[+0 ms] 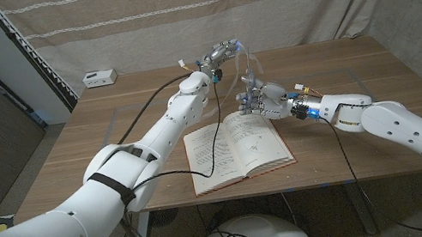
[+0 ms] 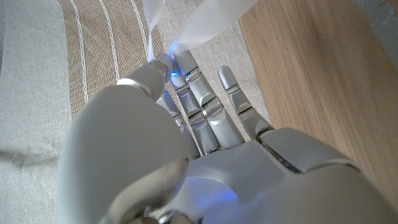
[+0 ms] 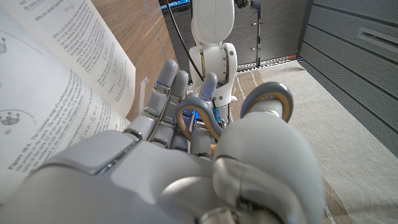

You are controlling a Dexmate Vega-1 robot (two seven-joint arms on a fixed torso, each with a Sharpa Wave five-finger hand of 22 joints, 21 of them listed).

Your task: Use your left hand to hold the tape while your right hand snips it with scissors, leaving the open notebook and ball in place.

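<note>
Head view: left hand (image 1: 221, 52) raised over the table's (image 1: 362, 83) far middle, fingers closed on the top of a clear tape (image 1: 249, 66) strip that hangs down from it toward 5 o'clock; right hand (image 1: 265, 101) sits just below, at the strip's lower end, fingers curled around something, can't tell scissors from this view; open notebook (image 1: 238, 150) lies at 6 o'clock of both hands, near the table's front edge, right hand over its far right corner; small white box (image 1: 100, 78) at the far left corner. Left wrist view: left hand (image 2: 205, 143) from behind, fingertips (image 2: 166, 62) pinching translucent tape (image 2: 205, 22), which fans out past them against the curtain (image 2: 74, 62). Right wrist view: right hand (image 3: 186, 155) wrapped around the scissors (image 3: 264, 99), grey and tan handle loops showing between thumb and fingers, blades hidden; notebook (image 3: 56, 93) page right beside the hand at 10 o'clock; left arm (image 3: 212, 37) straight ahead
</note>
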